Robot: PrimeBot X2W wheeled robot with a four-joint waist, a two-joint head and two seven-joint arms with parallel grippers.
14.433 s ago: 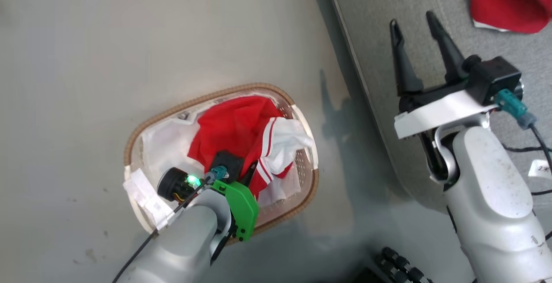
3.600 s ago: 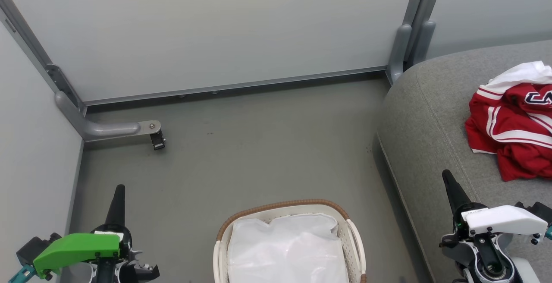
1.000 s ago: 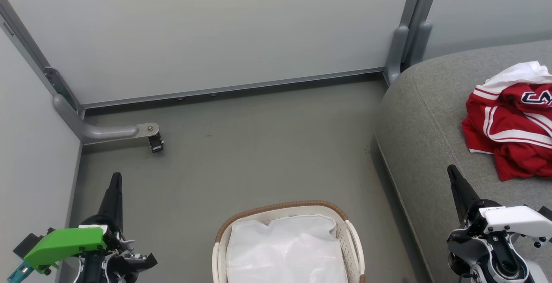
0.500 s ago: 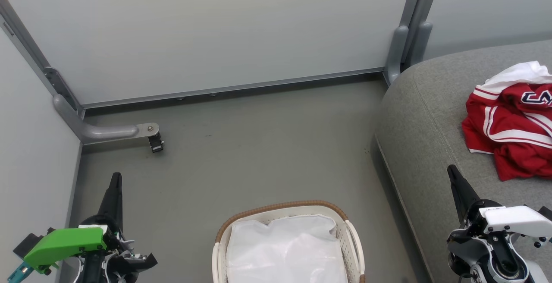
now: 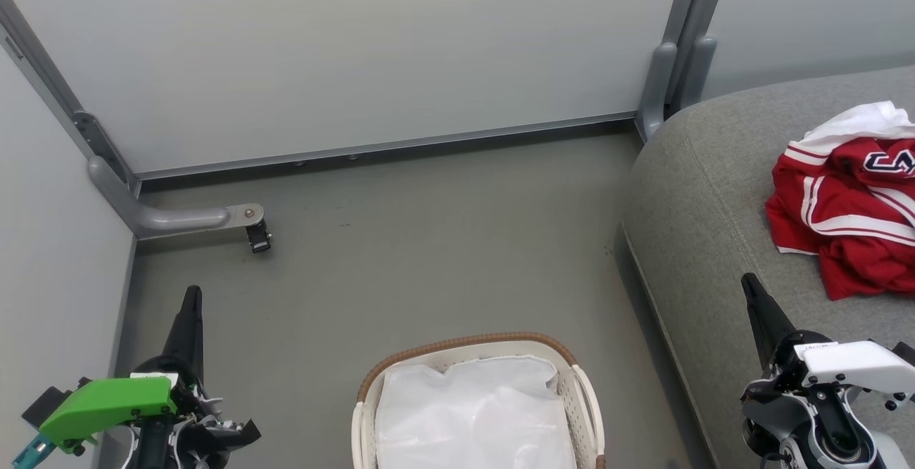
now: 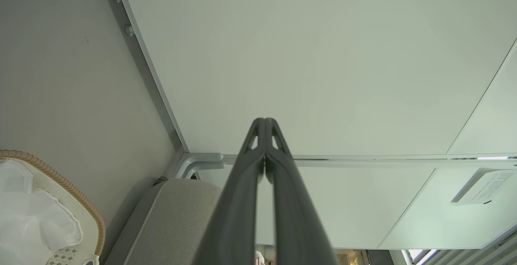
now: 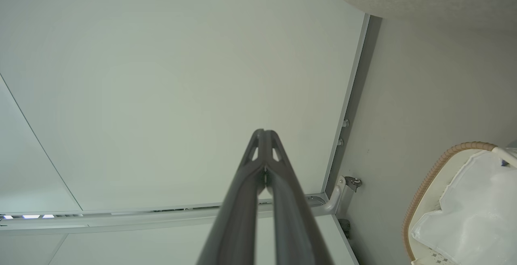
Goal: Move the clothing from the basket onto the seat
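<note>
A: Where is the clothing?

B: The red sportswear clothing (image 5: 843,219) lies in a crumpled heap on the grey sofa seat (image 5: 700,190), at the head view's right edge. It is well apart from the laundry basket (image 5: 468,341) on the floor. The basket holds a white glossy liner sheet (image 5: 472,412) and no red shows in it, so the task looks finished.

A: And the grippers?

B: The left gripper (image 5: 191,297) sits at lower left. The right gripper (image 5: 749,284) sits at lower right, over the sofa's edge. Each has its 2 fingers pressed together, with nothing between them.

A: How would the garments handle?

B: Probably light, soft and limp, perhaps slightly slick. They would sag and trail from any grip. A pinch on a raised fold, or on the white striped edge atop the heap, seems the best hold.

A: What does each view add?

B: The head view gives the heap and its navy-and-white logo, but shows each gripper as 1 dark spike. The left wrist view shows the fingertips (image 6: 260,124) touching against a pale wall panel (image 6: 323,55). It also takes in the basket's woven rim and the sofa's rounded end. The right wrist view shows closed tips too, and a metal floor bracket (image 7: 351,182).
</note>
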